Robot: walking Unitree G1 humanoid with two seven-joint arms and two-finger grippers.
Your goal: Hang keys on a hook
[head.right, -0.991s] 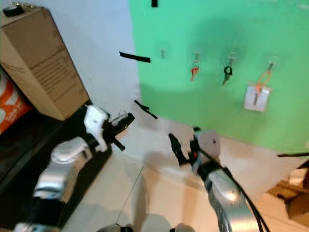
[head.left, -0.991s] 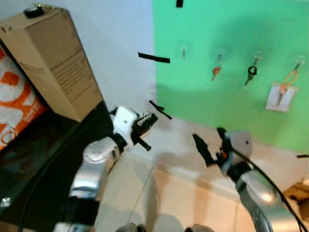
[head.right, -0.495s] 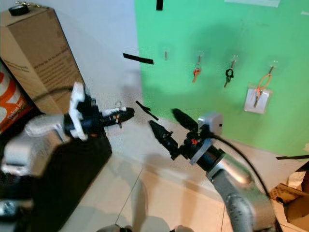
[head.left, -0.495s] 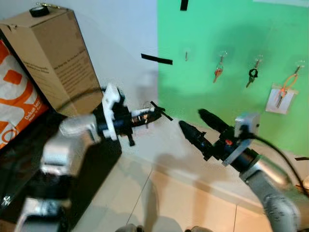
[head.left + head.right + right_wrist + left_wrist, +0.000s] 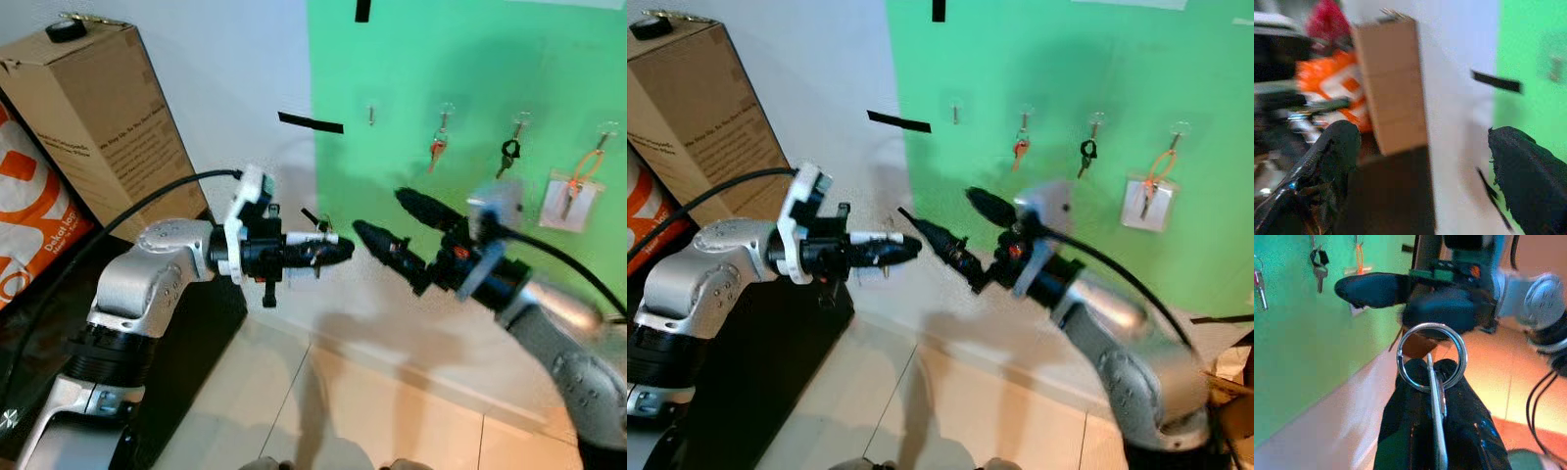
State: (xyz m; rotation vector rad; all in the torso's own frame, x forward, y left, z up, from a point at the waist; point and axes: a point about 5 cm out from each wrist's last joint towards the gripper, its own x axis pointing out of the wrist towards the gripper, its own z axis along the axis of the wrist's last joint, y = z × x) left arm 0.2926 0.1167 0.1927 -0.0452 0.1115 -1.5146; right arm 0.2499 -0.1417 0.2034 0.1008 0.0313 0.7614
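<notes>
My left gripper [image 5: 336, 252] is held out toward the green wall [image 5: 470, 59], shut on a key. In the left wrist view the key's silver ring [image 5: 1402, 352] sticks out past the fingertips and its blade lies between them. My right gripper [image 5: 390, 221] is open, its two black fingers pointing at the left gripper's tip, a short gap apart. On the wall an empty hook [image 5: 371, 113] sits left of hooks with a red key [image 5: 438, 148], a black key [image 5: 509, 150] and an orange-looped key with a white tag [image 5: 570, 192].
A tall cardboard box [image 5: 98, 108] and an orange bag [image 5: 29, 211] stand at the left on a black cabinet [image 5: 186, 333]. Black tape strips [image 5: 310, 122] are stuck on the white wall. Pale tile floor [image 5: 372, 411] lies below.
My left gripper has reached further right with the key. My right gripper has risen and come leftward, so the two grippers' tips now nearly meet.
</notes>
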